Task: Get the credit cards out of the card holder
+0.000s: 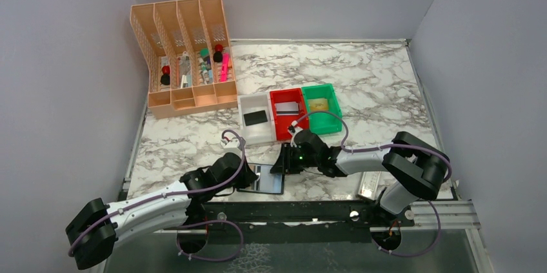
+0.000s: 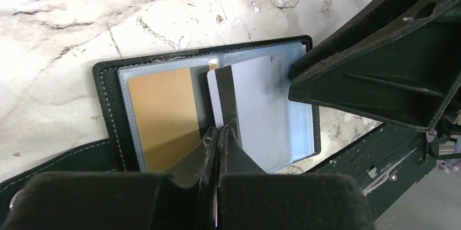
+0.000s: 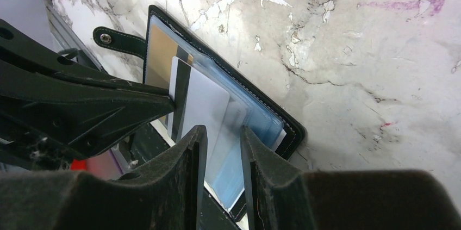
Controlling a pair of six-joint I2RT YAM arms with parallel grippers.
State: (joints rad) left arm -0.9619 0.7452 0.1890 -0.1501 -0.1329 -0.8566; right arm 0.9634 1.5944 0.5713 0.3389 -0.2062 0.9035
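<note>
On the marble worktop, the open card holder was seen lying flat at the near edge, between the two arms. The left end effector was closed, its tips pressed down on the holder by its fold. The right end effector was held part-open over the clear pocket at the holder's right end, beside a white striped card, which was partly out of its pocket. A gold card was seen fully pocketed. Extraction was judged under way; a firm pinch and a straight pull would be needed next.

The bench is white marble with grey veins. The holder is black with pale stitching and blue-grey clear pockets. Gold card; white card with black stripe. White bin, red bin, green bin; peach rack.
</note>
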